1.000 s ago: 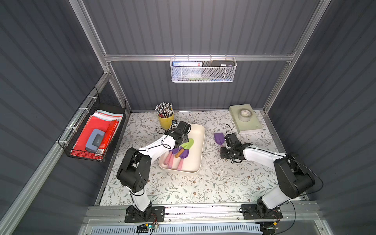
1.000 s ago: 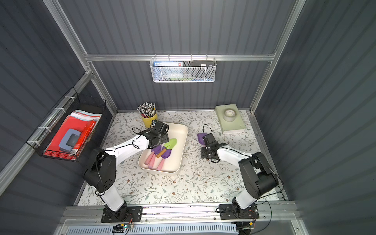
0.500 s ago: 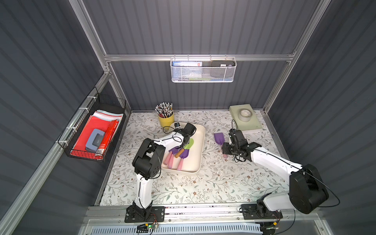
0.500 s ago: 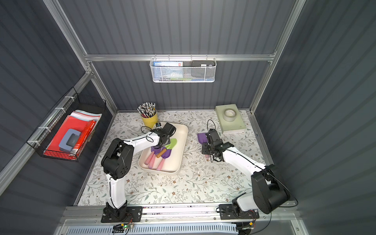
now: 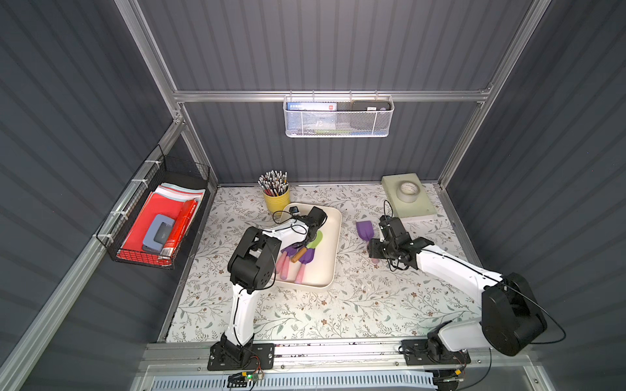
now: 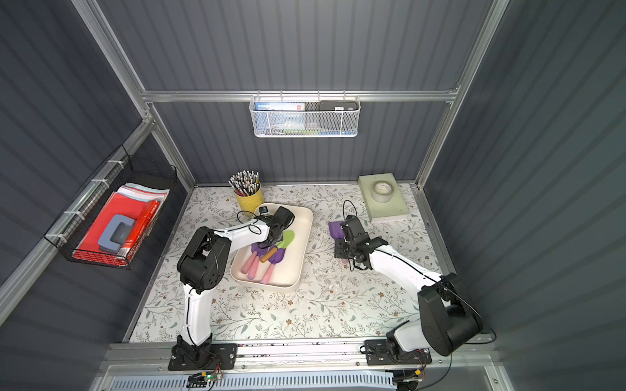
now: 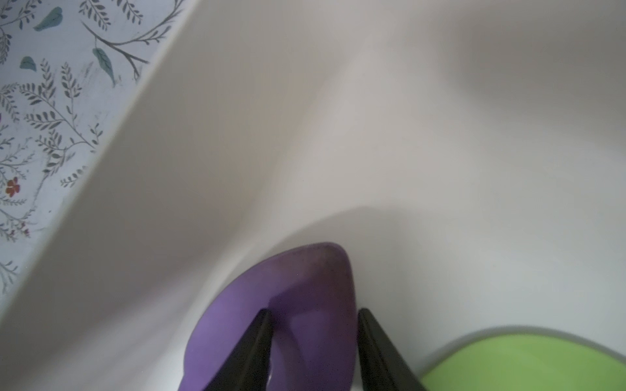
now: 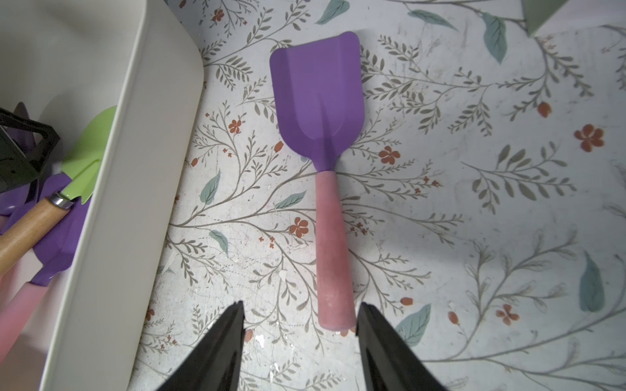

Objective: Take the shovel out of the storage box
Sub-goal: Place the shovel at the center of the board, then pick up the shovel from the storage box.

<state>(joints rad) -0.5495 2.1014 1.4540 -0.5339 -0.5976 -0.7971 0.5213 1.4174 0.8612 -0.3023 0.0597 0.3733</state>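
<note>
Purple shovel blade (image 7: 305,284), left end effector (image 7: 314,310) straddling, half-open

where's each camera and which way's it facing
Top views: high in front, looking down on the table; both arms show.
Left wrist: on the left arm, facing a purple blade in the storage box; fingers show.
Right wrist: on the right arm, facing the purple shovel on the table; fingers show.
Both wrist views share the green blade.
</note>
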